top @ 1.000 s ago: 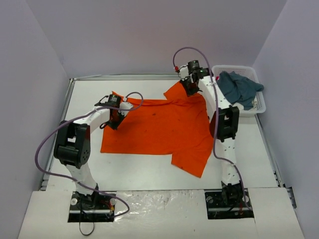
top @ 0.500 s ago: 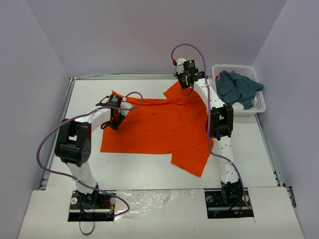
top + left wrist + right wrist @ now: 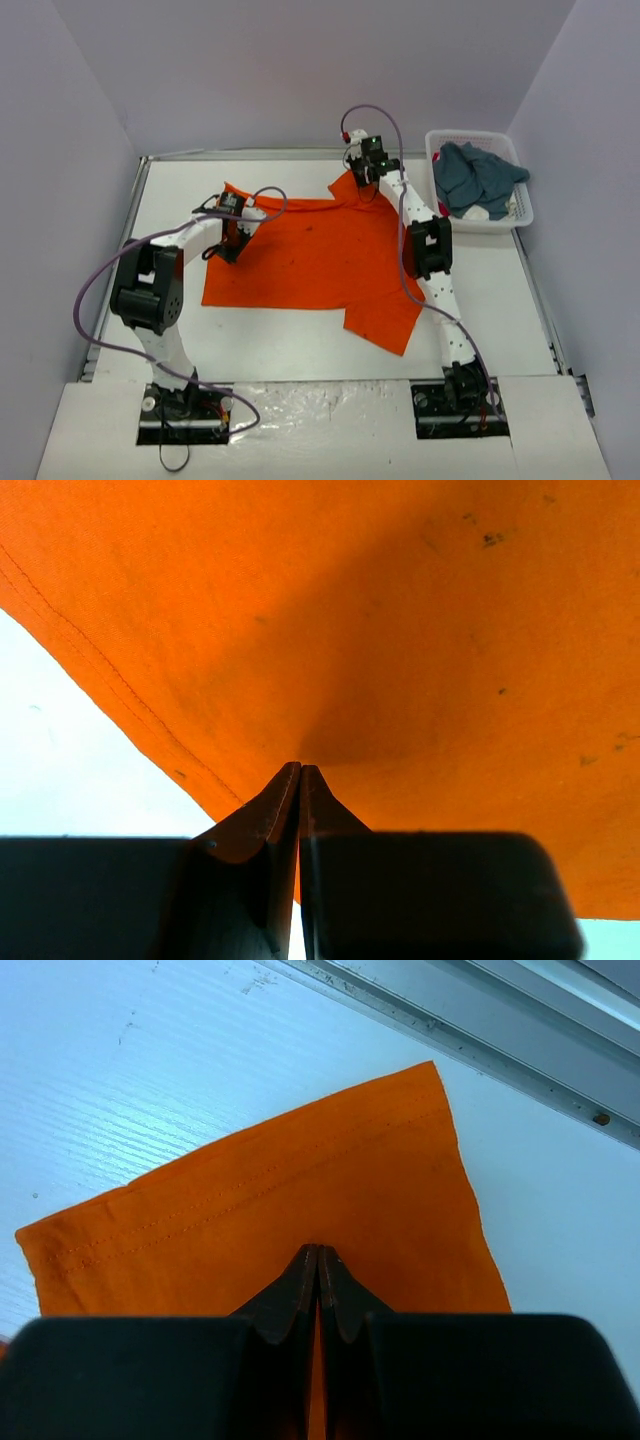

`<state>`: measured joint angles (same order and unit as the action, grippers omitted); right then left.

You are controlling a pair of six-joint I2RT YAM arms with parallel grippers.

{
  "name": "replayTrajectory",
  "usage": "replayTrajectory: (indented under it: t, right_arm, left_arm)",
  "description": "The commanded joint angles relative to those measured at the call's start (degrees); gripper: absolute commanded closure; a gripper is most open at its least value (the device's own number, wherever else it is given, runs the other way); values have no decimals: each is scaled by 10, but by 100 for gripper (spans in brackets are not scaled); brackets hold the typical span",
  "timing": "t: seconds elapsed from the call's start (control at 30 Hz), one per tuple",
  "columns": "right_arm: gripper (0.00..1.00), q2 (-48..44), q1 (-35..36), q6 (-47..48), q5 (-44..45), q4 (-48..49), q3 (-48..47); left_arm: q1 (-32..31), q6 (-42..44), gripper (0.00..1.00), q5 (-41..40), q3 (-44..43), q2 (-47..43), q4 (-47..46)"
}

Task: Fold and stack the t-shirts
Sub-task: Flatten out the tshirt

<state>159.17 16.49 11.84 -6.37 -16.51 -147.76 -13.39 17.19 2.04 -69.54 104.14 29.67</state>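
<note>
The orange t-shirt (image 3: pixel 320 255) lies spread flat on the white table, one sleeve at the back and one at the front right. My left gripper (image 3: pixel 232 238) is shut over the shirt's left edge; its wrist view shows the closed fingertips (image 3: pixel 299 772) over orange cloth (image 3: pixel 400 630). My right gripper (image 3: pixel 362 180) is shut over the back sleeve; its wrist view shows the closed tips (image 3: pixel 318 1253) on the hemmed sleeve (image 3: pixel 300 1200). The teal-blue t-shirt (image 3: pixel 478 176) lies crumpled in the basket.
The white lattice basket (image 3: pixel 520 212) stands at the back right against the wall. A metal rail (image 3: pixel 480 1030) runs along the table's back edge just beyond the sleeve. Purple walls close in the back and both sides.
My right gripper has moved left and slightly back along the far edge, over the sleeve. The right arm has stretched out. The left gripper has stayed in place.
</note>
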Motion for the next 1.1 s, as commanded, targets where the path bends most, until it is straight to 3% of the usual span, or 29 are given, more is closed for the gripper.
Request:
replayTrajectory:
  t: [0.0, 0.4, 0.5, 0.53, 0.67, 0.8, 1.07]
  right_arm:
    - [100, 6, 6, -13, -2, -7, -4]
    - [100, 29, -1, -60, 40, -23, -37]
    - [95, 39, -14, -88, 54, -22, -60]
    - [88, 45, -19, -99, 57, -16, -70]
    - [84, 54, -44, -155, 60, 2, -83]
    - [93, 67, -50, -148, 121, 25, -99]
    - [91, 69, -71, -111, 99, 89, -82]
  left_arm:
    - [-1, -9, 98, 6, -2, -13, 9]
    - [-1, -8, 98, 29, 2, -17, 33]
    - [0, -4, 98, 36, 4, -25, 42]
    - [0, -3, 98, 38, 4, -26, 44]
    - [0, -1, 98, 44, 5, -33, 56]
    - [0, -1, 98, 40, 1, -27, 62]
    - [0, 0, 98, 42, 1, -13, 65]
